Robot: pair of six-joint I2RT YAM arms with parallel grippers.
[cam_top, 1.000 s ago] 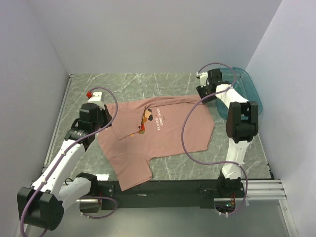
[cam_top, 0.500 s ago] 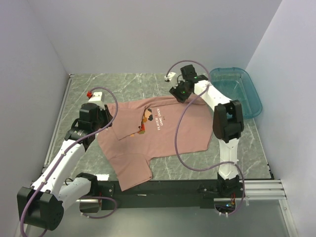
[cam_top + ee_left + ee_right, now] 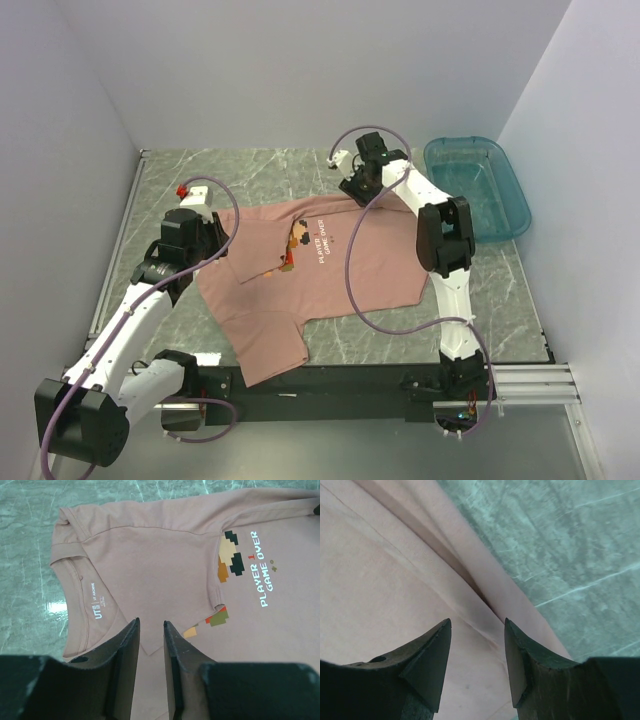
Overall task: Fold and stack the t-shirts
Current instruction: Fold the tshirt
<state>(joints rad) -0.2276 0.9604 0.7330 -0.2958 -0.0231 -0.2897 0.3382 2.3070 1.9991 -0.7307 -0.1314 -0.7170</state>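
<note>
One salmon-pink t-shirt (image 3: 330, 280) lies spread on the marble table, print side up, with its far-left part folded over. My left gripper (image 3: 222, 250) hovers over the shirt's left side beside the collar. In the left wrist view the left gripper (image 3: 150, 625) is open by a narrow gap, with the t-shirt (image 3: 165, 570) showing below it. My right gripper (image 3: 348, 192) is at the shirt's far edge. In the right wrist view the right gripper (image 3: 477, 623) is open over a crease in the t-shirt (image 3: 395, 580), holding nothing.
A teal plastic tub (image 3: 500, 200) stands at the back right by the wall. White walls close in the table on the left, back and right. A black rail (image 3: 330, 380) with the arm bases runs along the near edge. Bare marble (image 3: 580, 540) lies beyond the shirt's far edge.
My right arm has swung left from in front of the tub to the shirt's far edge. The left arm and the shirt have stayed put.
</note>
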